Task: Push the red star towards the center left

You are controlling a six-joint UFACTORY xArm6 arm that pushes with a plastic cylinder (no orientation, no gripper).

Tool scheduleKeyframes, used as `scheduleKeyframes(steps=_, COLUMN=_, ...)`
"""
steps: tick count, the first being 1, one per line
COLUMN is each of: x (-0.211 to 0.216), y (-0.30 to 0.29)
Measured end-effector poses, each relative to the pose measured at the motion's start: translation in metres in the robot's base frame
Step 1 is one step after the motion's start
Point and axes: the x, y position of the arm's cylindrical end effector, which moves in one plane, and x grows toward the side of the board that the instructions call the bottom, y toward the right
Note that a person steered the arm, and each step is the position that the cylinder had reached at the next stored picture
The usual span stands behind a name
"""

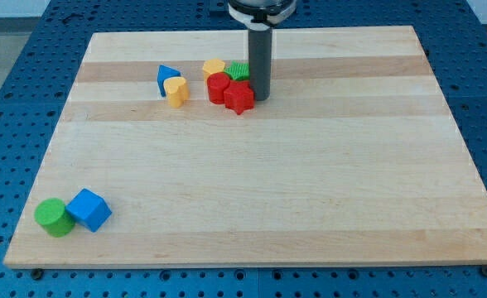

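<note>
The red star (239,98) lies near the top middle of the wooden board (252,182). My tip (260,98) stands right against the star's right side. A red round block (218,87) touches the star on its upper left. A green block (238,70) sits just above them, partly hidden by the rod. A yellow block (214,68) lies to the green block's left.
A blue triangular block (166,77) and a yellow heart block (176,91) lie left of the cluster. A green cylinder (54,217) and a blue cube (89,209) sit at the bottom left corner.
</note>
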Motion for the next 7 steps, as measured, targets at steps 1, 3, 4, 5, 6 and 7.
scheduleKeyframes(steps=1, x=0.000, y=-0.022)
scheduleKeyframes(steps=3, x=-0.008, y=-0.057)
scheduleKeyframes(steps=4, x=0.003, y=-0.085)
scheduleKeyframes(steps=5, x=0.023, y=-0.118)
scheduleKeyframes(steps=6, x=0.048, y=-0.158)
scheduleKeyframes(steps=7, x=0.053, y=-0.202)
